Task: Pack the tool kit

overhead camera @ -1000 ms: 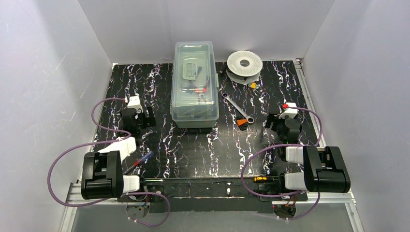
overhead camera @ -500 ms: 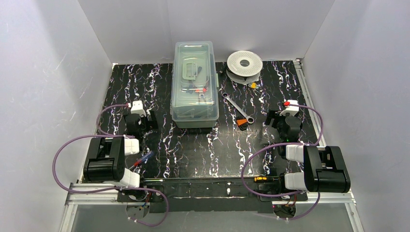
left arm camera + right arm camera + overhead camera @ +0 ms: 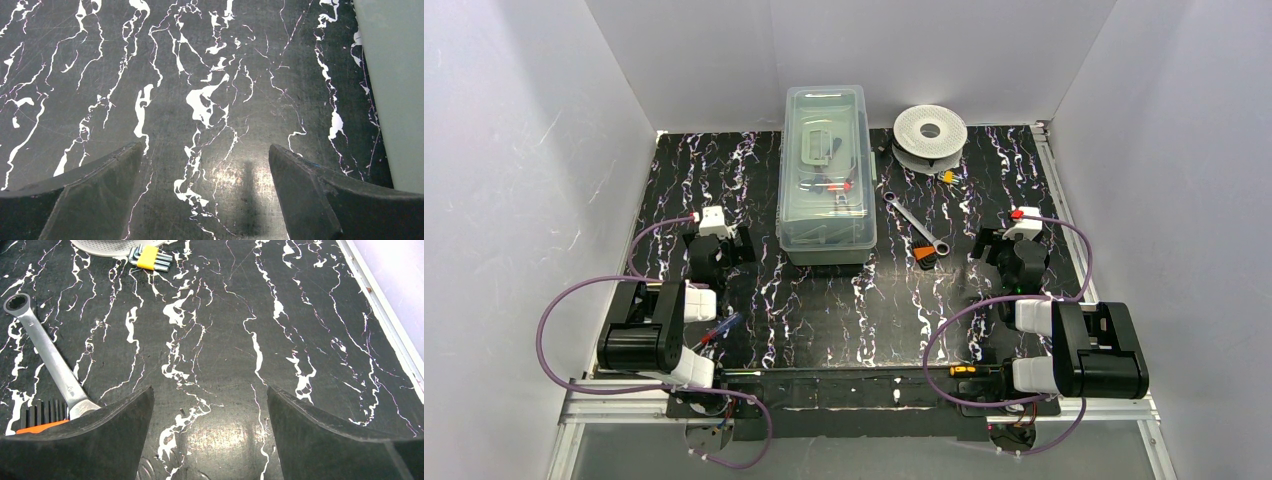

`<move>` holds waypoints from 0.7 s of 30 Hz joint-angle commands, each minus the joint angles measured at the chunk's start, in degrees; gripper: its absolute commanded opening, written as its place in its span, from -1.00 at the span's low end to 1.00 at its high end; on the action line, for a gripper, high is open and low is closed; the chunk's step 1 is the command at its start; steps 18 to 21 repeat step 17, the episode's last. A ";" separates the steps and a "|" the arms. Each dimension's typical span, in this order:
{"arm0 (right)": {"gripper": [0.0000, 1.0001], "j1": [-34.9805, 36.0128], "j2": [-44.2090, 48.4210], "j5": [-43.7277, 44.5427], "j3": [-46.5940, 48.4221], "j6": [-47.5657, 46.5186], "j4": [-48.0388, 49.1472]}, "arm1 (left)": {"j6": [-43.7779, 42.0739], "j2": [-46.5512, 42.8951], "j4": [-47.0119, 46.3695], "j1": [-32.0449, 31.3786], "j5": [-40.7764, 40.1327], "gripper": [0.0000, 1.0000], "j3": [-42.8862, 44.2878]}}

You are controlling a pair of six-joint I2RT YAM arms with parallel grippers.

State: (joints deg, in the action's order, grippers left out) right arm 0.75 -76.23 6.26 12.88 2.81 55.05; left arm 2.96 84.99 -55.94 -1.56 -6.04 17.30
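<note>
At the near edge of the table [image 3: 824, 310], a screwdriver [image 3: 720, 329] with a red and blue handle lies aslant just beside the left arm's base; a yellow and black handle [image 3: 964, 370] lies by the right arm's base, too small to tell what tool it is.

Farther in, the left gripper [image 3: 736, 243] hangs low over the black, white-veined table, left of the toolbox's near end; in the left wrist view its 2 fingers [image 3: 95, 185] stand wide apart with only bare table between them, so it is open and holds nothing.

The right gripper [image 3: 984, 244] hangs at about the same depth on the right side; in the right wrist view its jaws are spread just as wide and nothing is held.

Just left of it lies an orange and black tool [image 3: 42, 421], partly hidden behind the left finger; a silver wrench [image 3: 914, 222] touches that tool with 1 end and runs aslant away toward the far left.

The toolbox [image 3: 826, 175] stands in the far middle of the table, its long side running away from the arms; its clear lid is down, and a green handle and red-handled tools show through it.

Right of the toolbox, a yellow set of hex keys [image 3: 947, 177] lies just in front of a white perforated spool [image 3: 930, 130] at the far edge.
</note>
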 commanded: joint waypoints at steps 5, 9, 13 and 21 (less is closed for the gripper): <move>0.82 -0.14 0.11 1.04 1.54 0.12 2.35 | -0.76 -0.34 -1.09 0.00 -1.09 0.96 -0.34; 0.83 -0.14 -0.06 0.99 1.46 0.17 2.70 | -0.75 -0.12 -1.29 0.00 -1.15 0.97 -0.26; 0.83 -0.14 0.30 1.08 1.69 0.18 1.62 | -0.74 -0.08 -1.30 0.05 -1.08 0.96 -0.25; 0.85 -0.11 0.24 1.08 1.68 0.18 1.64 | -0.72 0.04 -1.41 0.05 -1.05 0.96 -0.14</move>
